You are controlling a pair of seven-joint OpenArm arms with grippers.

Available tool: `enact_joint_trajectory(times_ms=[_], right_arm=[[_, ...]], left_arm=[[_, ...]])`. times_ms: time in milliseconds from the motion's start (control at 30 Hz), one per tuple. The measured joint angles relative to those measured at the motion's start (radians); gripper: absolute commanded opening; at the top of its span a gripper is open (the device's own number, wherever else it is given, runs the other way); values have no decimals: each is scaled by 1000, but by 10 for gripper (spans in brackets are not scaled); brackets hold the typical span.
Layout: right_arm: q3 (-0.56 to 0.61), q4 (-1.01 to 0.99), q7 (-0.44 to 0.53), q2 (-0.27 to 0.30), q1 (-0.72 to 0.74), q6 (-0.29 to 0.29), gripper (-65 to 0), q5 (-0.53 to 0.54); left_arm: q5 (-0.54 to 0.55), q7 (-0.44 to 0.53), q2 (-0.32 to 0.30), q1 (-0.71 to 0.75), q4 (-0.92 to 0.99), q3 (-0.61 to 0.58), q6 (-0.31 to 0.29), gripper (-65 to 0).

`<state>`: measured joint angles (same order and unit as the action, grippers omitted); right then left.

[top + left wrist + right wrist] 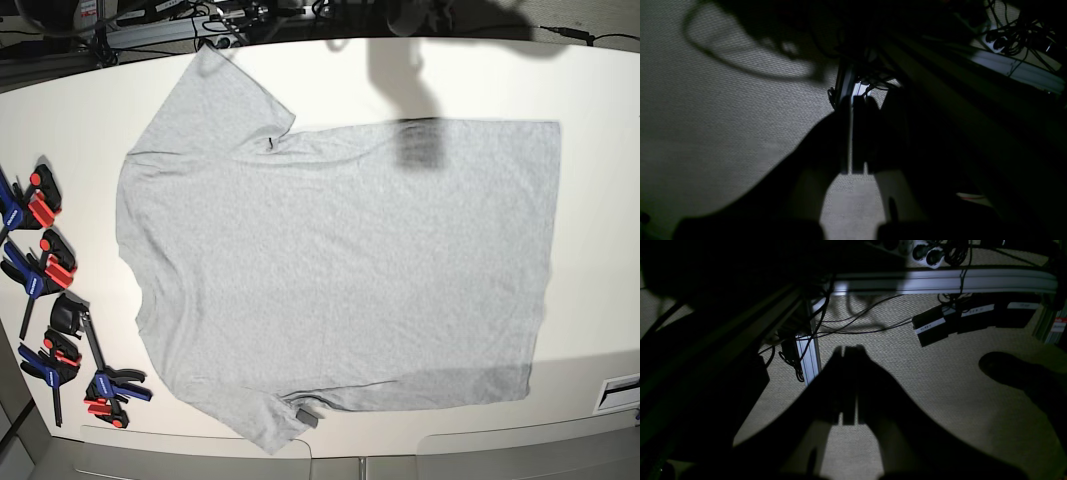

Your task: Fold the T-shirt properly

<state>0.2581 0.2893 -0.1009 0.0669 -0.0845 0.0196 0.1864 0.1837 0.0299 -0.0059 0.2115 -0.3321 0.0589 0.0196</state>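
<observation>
The T-shirt (340,270) lies spread flat on the white table (600,90), plain light grey side up. Its sleeves point toward the far and near sides of the base view, and a small dark tag (307,416) sits at its near edge. Only my right arm appears in the base view. In the left wrist view my left gripper (853,100) hangs over a woven carpet floor (723,116), its dark fingers pressed together with nothing between them. The right wrist view shows my right gripper (848,349) shut and empty over the same kind of floor. No wrist view shows the shirt.
Several blue and red clamps (50,270) lie along the table's left edge. By the floor run an aluminium rail (940,280), loose cables (857,323), black labelled boxes (933,328) and a frame post (808,356). A dark rounded shape (1007,370) sits at the right.
</observation>
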Motion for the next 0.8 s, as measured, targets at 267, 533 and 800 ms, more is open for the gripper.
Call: enact_joint_trajectory(times_ms=[267,533,800], right_arm=[[0,59,62,64,-70,3,-650,80],[0,271,68,160,-234,6,-650,192],[-111,643,60,246,-505,6,-650,268]], left_arm=[[76,48,-3,131,-155,0,2,-650],[129,46,-5,345,-467,0,3,-650],[198,30,-22,626,-896,1,6,-650]])
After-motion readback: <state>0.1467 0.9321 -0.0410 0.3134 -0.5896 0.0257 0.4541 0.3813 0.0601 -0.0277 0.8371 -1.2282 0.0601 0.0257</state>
